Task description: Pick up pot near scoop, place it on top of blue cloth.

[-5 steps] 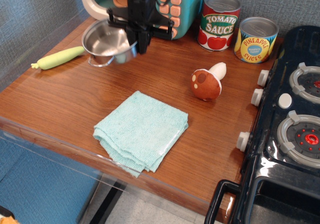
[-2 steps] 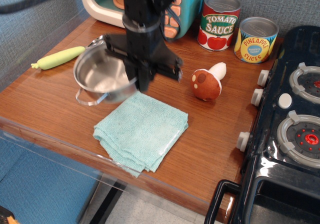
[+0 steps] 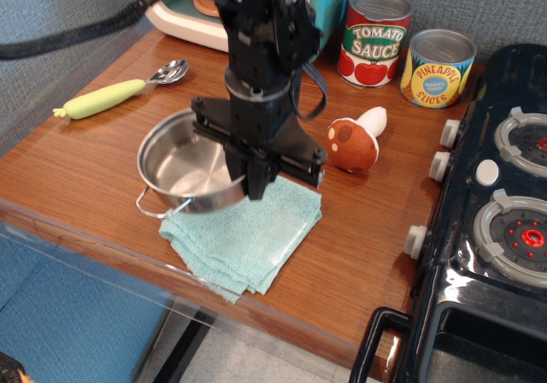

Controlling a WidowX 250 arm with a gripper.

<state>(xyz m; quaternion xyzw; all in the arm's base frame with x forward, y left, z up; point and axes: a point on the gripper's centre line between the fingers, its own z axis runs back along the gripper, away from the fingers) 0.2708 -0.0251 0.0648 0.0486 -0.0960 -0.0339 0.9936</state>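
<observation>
View: you have one camera, looking down at the wooden counter [image 3: 102, 169] from the front.

Pot, appearance: you see a small, shallow, round pot [image 3: 184, 161] of shiny steel, empty, with a thin wire loop handle showing at its near-left rim. Its right rim is hidden behind the gripper.

Pot, position: it sits over the far-left corner of the blue cloth [image 3: 244, 238], covering that corner, with its left part out over bare wood. You cannot tell from this view whether its base rests on the cloth or hangs just above it.

Gripper: the black gripper [image 3: 256, 182] points straight down at the pot's right rim. Its fingers are drawn together on that rim, so you can read it as clamped on the pot. The fingertip overlaps the far edge of the cloth in the picture.

Blue cloth: a folded, light teal terry square, lying near the front edge of the counter, larger than the pot.

Scoop: the scoop [image 3: 120, 92] lies at the far left, well apart from the pot, its metal bowl toward the back and its pale yellow-green handle pointing left.

Other items: a toy mushroom [image 3: 355, 139] lies just right of the gripper; a tomato sauce can [image 3: 376, 37] and a pineapple can [image 3: 438, 67] stand at the back; a black stove [image 3: 496, 229] fills the right.
</observation>
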